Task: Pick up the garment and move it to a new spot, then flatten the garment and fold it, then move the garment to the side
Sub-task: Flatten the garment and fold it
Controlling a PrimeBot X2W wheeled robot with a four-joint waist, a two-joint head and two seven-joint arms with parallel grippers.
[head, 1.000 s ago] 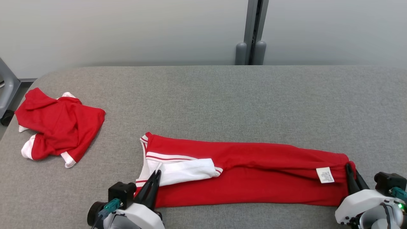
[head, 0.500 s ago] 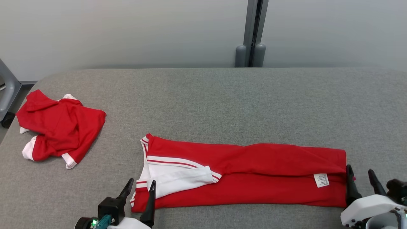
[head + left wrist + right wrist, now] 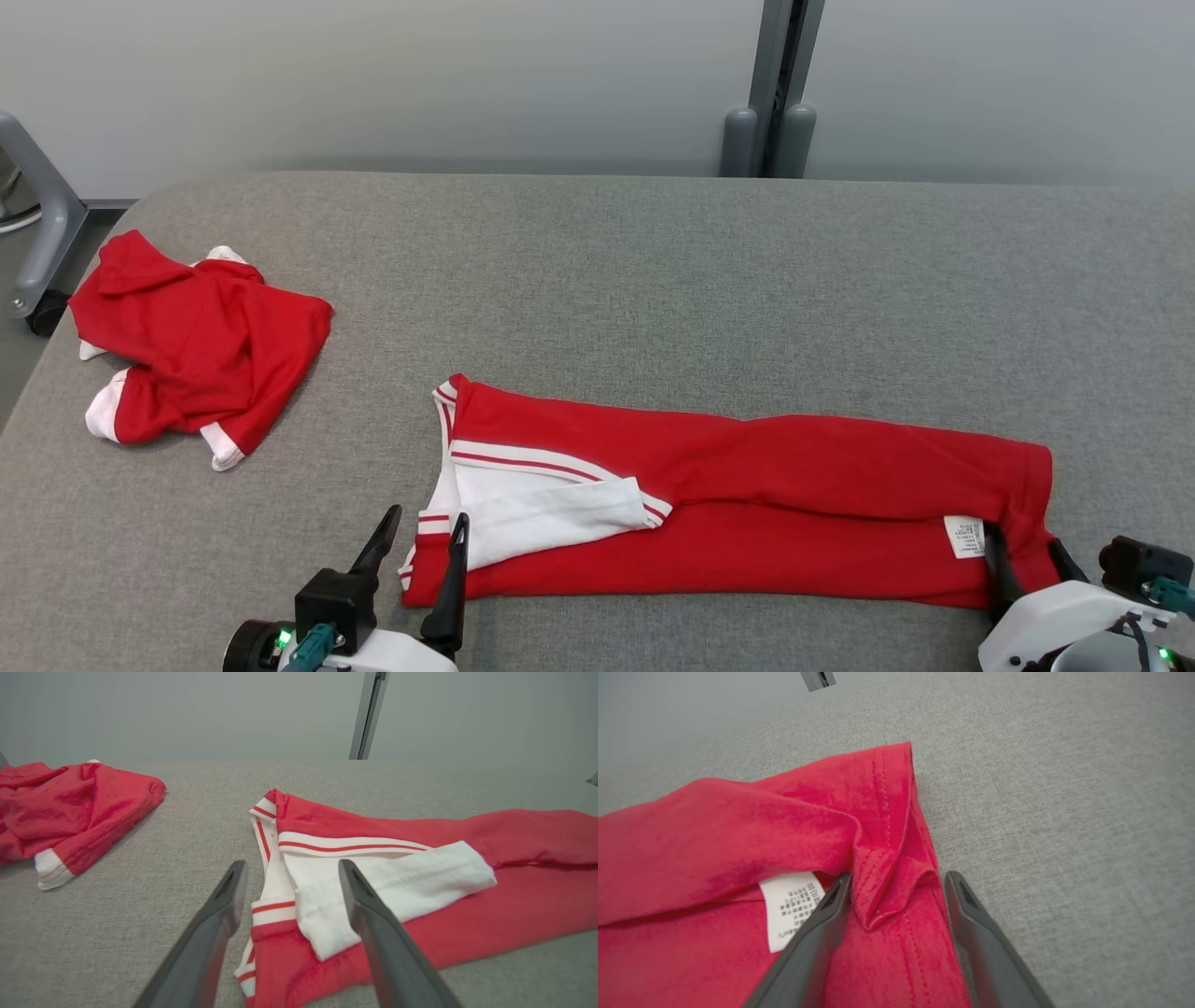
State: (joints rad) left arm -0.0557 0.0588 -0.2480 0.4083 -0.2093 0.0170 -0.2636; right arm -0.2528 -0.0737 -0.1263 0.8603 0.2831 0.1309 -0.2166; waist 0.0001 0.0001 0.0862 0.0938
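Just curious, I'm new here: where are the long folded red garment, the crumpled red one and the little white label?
folded red garment (image 3: 794, 467), head view, red middle.
crumpled red garment (image 3: 215, 355), head view, its centre.
white label (image 3: 787, 910), right wrist view, printed face.

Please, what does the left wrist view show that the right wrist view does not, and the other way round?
Left wrist view: the open left gripper, a white sleeve folded over the red garment, the striped trim, and a second, crumpled garment at that view's left.
Right wrist view: the open right gripper with a bunched hem corner between its fingers, and the white care label beside it.
Both: the same long folded red garment, the grey table and the pale wall.
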